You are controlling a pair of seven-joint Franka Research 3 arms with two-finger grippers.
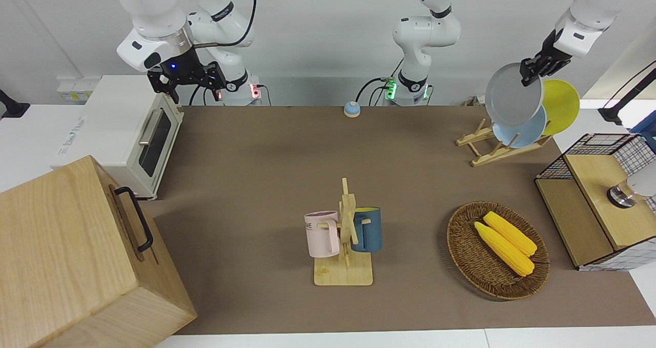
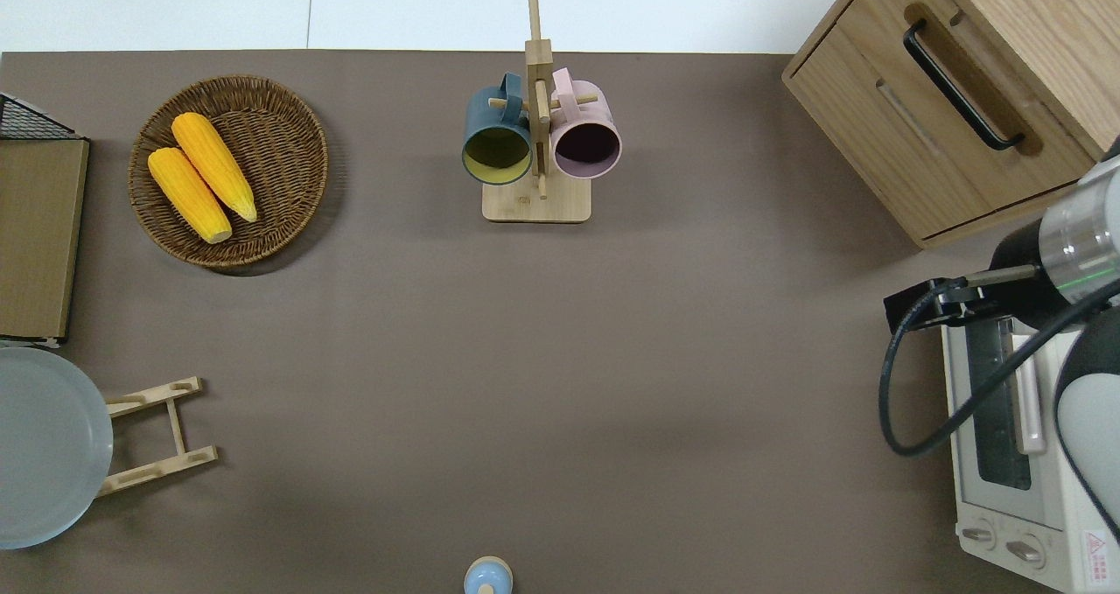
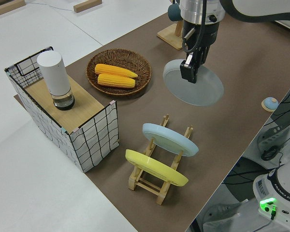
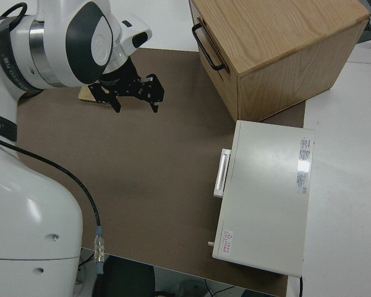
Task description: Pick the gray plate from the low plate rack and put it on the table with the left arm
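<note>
My left gripper [image 1: 531, 73] is shut on the upper rim of the gray plate [image 1: 512, 96] and holds it in the air, tilted, above the low plate rack [image 1: 478, 144]. In the left side view the gripper [image 3: 188, 75] clamps the plate [image 3: 203, 89] well clear of the rack [image 3: 154, 186]. In the overhead view the plate [image 2: 44, 445] sits at the frame's edge over the rack [image 2: 162, 432], and the gripper is out of view. The rack's slot nearest the table's middle is bare. The table [image 1: 256, 158] is brown. My right arm is parked, its gripper [image 4: 133, 97] open.
A light-blue plate [image 1: 525, 130] and a yellow plate [image 1: 562, 107] stay in the rack. A wicker basket [image 1: 464, 256] holds two corn cobs. There is also a mug stand [image 1: 344, 245], a wire basket with a white bottle [image 3: 55, 77], a toaster oven [image 1: 123, 127], a wooden cabinet [image 1: 66, 256] and a small blue bell [image 1: 351, 108].
</note>
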